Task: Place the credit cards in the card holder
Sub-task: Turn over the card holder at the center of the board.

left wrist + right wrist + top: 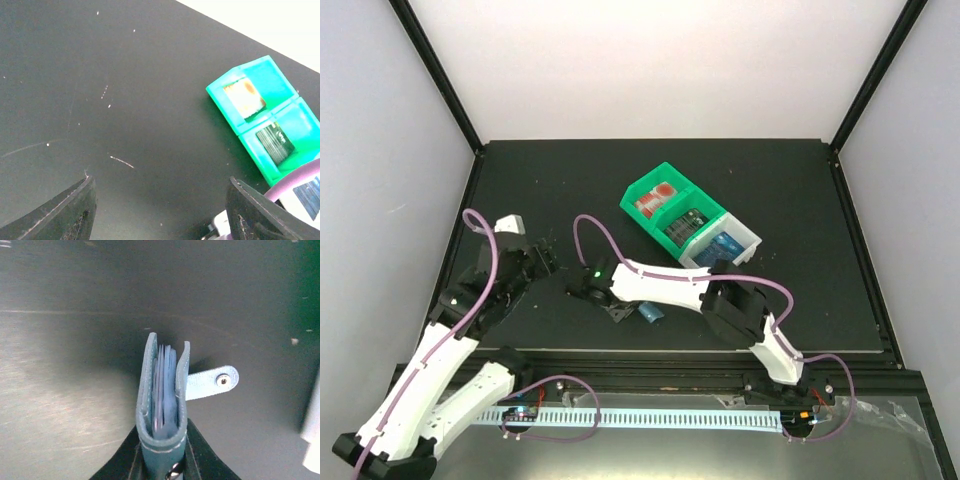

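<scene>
The blue-teal card holder (162,400) stands on edge over the black table, its spine pinched by my right gripper (162,462), which is shut on it. Its two covers gape slightly, with blue-tinted pockets between them, and its clasp tab (212,382) hangs loose to the right. From above, the card holder (650,313) shows just beside my right gripper (617,308). My left gripper (160,200) hangs open and empty over bare table. The credit cards lie in bins: a red-and-white card (244,96), a dark card (274,141) and a blue card (725,245).
A green two-compartment bin (670,205) and an adjoining white bin (748,240) sit right of centre on the black table. The white bin's edge (312,430) is close to the right of the held holder. A purple cable (300,180) crosses the left wrist view.
</scene>
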Robot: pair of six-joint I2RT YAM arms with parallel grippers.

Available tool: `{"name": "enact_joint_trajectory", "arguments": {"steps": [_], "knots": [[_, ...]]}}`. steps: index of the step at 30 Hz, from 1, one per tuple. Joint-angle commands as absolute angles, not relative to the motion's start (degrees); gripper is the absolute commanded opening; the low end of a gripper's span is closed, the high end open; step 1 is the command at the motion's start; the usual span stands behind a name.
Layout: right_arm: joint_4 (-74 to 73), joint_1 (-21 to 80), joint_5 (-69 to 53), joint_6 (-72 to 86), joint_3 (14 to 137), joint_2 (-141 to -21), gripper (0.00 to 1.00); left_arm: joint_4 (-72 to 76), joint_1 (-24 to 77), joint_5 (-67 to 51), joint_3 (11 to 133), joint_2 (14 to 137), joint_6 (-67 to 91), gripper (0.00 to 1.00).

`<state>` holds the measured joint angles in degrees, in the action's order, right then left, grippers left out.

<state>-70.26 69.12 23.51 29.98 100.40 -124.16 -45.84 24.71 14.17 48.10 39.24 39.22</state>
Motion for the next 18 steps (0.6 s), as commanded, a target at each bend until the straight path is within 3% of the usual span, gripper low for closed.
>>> {"name": "enact_joint_trajectory", "arguments": {"steps": [1, 4, 9, 18], "knots": [[-60.44, 69.61, 11.54, 29.67, 101.26, -123.96, 0.18, -49.88, 24.17, 16.69, 53.35, 38.10, 37.06, 0.72], [-54.90, 69.53, 6.10, 29.37, 99.63, -122.04, 0.41, -50.93, 24.14, 16.03, 54.38, 38.27, 36.63, 0.73], [-47.72, 69.52, 0.48, 29.19, 95.52, -115.79, 0.57, -52.03, 24.10, 12.64, 54.04, 39.16, 35.87, 0.78], [-36.70, 65.77, 3.58, 32.11, 78.62, -99.09, 0.60, -48.46, 23.99, -2.52, 46.54, 39.97, 35.07, 0.81]]}}
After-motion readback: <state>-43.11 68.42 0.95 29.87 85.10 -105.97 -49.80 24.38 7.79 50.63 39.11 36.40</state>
